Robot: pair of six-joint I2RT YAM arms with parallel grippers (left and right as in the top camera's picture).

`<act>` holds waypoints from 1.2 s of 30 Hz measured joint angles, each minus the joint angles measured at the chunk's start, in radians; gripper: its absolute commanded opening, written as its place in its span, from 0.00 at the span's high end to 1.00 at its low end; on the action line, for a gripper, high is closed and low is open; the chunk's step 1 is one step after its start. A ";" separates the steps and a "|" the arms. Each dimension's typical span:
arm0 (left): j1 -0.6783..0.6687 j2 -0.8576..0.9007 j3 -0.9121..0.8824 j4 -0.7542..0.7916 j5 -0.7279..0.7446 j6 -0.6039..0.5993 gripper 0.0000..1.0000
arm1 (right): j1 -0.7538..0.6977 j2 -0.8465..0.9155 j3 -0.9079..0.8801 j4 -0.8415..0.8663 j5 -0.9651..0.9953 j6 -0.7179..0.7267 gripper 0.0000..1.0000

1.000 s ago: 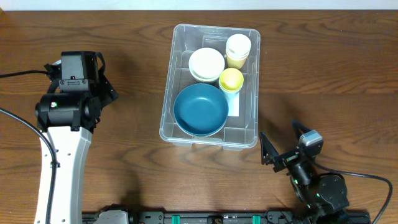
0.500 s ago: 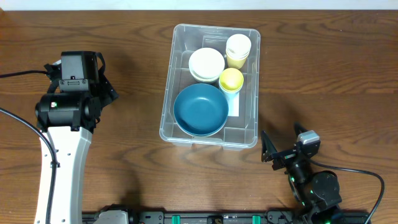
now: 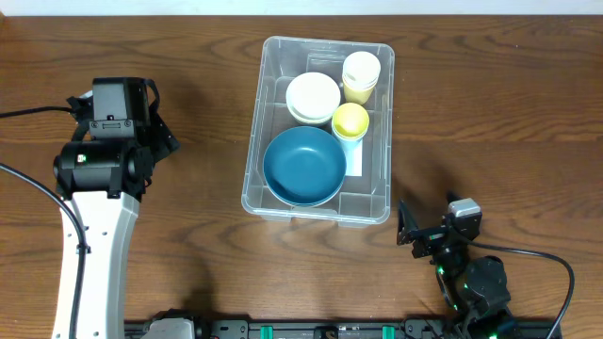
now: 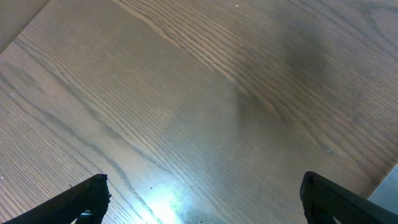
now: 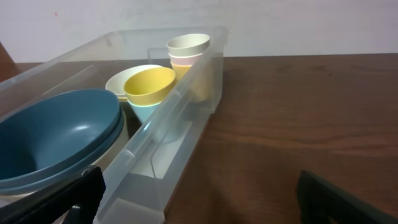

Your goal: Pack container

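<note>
The container [image 3: 256,132], a large clear bin, sits at the table's middle. It holds a blue bowl [image 3: 303,167], stacked white bowls [image 3: 313,97], a yellow cup [image 3: 350,121] and a cream cup [image 3: 361,71]. My left gripper [image 3: 120,113] hangs open over bare wood far left of the bin, and its wrist view shows only table between the fingers [image 4: 87,198]. My right gripper [image 3: 429,224] is open, low by the bin's front right corner. In its wrist view the container [image 5: 177,118], blue bowl [image 5: 56,137] and yellow cup [image 5: 149,86] lie ahead to the left.
The wooden table [image 3: 499,113] stretches bare to the right of the bin. A black cable [image 3: 28,111] runs off the left arm toward the left edge. A pale wall [image 5: 298,25] stands behind the table's far edge.
The right arm has moved lower, its gripper still open. The left arm and the bin's contents have not moved.
</note>
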 measured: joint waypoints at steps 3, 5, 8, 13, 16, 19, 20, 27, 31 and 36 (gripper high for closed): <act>0.000 0.000 0.000 0.000 0.000 0.000 0.02 | 0.000 0.004 0.000 0.000 0.012 -0.004 0.01; 0.000 0.000 0.000 0.000 0.000 0.000 0.02 | 0.000 0.005 0.000 0.000 0.015 -0.014 0.01; 0.000 0.000 0.000 0.000 0.000 0.000 0.02 | 0.000 0.005 0.000 0.000 0.015 -0.026 0.01; 0.000 0.000 0.000 0.000 0.000 0.000 0.02 | -0.001 0.005 0.000 0.000 0.016 -0.030 0.01; 0.000 0.000 0.000 0.000 0.000 0.000 0.02 | -0.001 0.005 0.000 0.000 0.016 -0.032 0.01; 0.000 0.000 0.000 0.000 0.000 0.000 0.02 | -0.001 0.005 0.000 0.000 0.016 -0.033 0.01; 0.000 0.000 0.000 0.000 0.000 0.000 0.02 | -0.001 0.005 0.000 0.000 0.016 -0.033 0.01; 0.000 0.000 0.000 0.031 0.000 -0.004 0.02 | -0.001 0.005 0.000 0.000 0.016 -0.033 0.01; 0.000 0.000 0.000 0.106 0.009 -0.024 0.02 | -0.001 0.006 0.000 0.000 0.016 -0.033 0.01; 0.001 -0.006 0.000 0.258 0.126 0.050 0.02 | -0.002 0.007 0.000 0.001 0.016 -0.034 0.01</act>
